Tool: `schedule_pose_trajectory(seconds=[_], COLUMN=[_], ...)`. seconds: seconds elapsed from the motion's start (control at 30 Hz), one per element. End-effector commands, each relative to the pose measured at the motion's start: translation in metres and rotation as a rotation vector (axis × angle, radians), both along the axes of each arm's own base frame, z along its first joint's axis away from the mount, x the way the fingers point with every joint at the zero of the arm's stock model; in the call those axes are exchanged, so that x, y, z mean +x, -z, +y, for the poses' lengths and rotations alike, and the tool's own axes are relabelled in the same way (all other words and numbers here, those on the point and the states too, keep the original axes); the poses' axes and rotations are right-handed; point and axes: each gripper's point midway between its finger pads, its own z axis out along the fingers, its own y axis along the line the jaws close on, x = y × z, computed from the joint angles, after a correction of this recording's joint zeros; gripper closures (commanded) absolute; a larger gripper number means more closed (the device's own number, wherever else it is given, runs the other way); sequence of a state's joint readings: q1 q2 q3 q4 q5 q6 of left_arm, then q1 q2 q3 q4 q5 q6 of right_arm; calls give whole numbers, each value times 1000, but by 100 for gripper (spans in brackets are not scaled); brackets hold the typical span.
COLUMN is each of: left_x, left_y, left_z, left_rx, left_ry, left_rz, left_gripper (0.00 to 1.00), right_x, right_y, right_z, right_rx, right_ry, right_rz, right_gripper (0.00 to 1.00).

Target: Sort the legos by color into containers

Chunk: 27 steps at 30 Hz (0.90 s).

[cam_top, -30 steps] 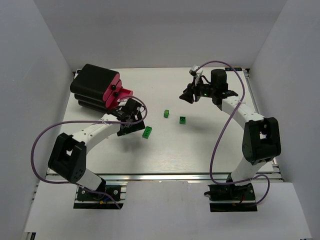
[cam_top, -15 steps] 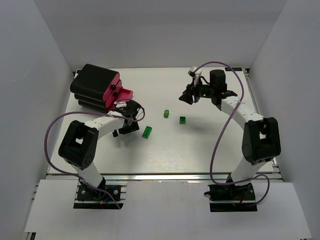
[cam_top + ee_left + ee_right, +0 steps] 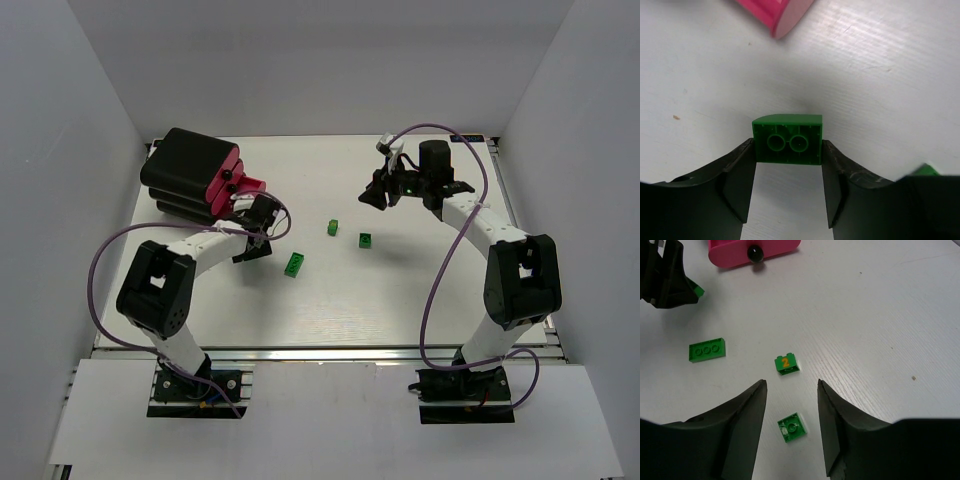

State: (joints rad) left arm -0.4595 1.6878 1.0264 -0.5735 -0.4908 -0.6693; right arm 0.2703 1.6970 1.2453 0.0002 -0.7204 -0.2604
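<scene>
Top view: black cabinet upper left with a pink drawer pulled out. The left gripper is just below the drawer, the right gripper upper centre, and a long brick and two small bricks lie loose mid-frame. Left wrist view: the left gripper is clamped on a green brick at centre, both fingers touching its sides. Right wrist view: the right gripper's jaws are parted and empty above the small bricks; the drawer is at the top edge.

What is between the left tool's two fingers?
A green brick, hollow underside toward the camera, with the left tool touching both its sides. The left wrist view shows it.
</scene>
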Motion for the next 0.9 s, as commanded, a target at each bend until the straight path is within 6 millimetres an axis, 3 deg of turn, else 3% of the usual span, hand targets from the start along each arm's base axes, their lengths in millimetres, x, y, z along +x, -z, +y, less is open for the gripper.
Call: schedule_pose_trajectory(seconds=[0.0,0.13,0.37,0.63,0.87], left_x=[30,48,77,105,113], left_y=[-62,-93,-109,-81,-76], left_z=[-7,8,26,41,50], left_rx=[13,95,251,357,389], left_ry=[59,66,70,0,-45], left_rz=[-182,-249,-288,-230,-195], left_gripper=[63,63,61,53,21], right_x=[0,1,3,1,-1], right_y=[-16,-16,-20,-24,-22], right_z=[1,3,3,2,0], right_rx=[8,11,13,5,-8], right_ry=[-8,-14,-13,-15,-23], right_rz=[-49,-45,-55,-77,-98], right_gripper=[49,50,50,50,48])
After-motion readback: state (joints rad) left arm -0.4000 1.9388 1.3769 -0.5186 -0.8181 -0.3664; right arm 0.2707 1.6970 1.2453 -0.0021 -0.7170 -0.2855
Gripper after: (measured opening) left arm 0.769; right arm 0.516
